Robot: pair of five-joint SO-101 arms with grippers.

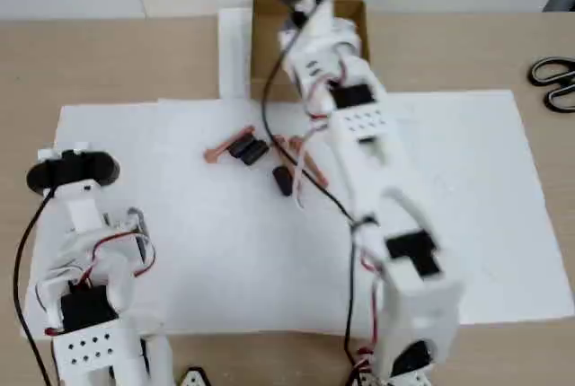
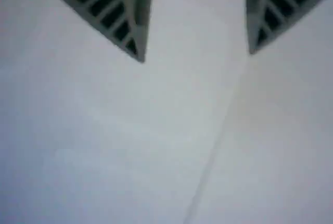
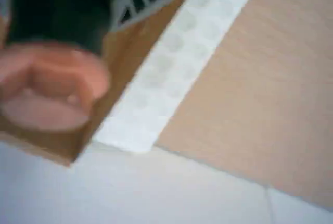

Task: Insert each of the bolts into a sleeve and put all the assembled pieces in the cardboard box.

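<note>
right gripper [image 3: 86, 23] clamped on the bolt-in-sleeve piece [image 3: 49, 91], at the cardboard box [image 1: 352, 11] rim | left gripper [image 2: 195, 52] jaws apart over the white sheet [image 2: 104, 146], holding nothing | loose bolts [image 1: 305, 157] and sleeves [image 1: 247, 148] lie mid-sheet | handling: expect light, rigid, smooth plastic; grip the sleeve body, or the bolt may slide out

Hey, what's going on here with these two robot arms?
The right arm is stretched out to the cardboard box. Its gripper is closed on an assembled piece, an orange bolt in a black sleeve, just over the box's edge. The left gripper hangs open above the white sheet, holding nothing. A few loose bolts and sleeves lie on the sheet, not yet boxed.
</note>
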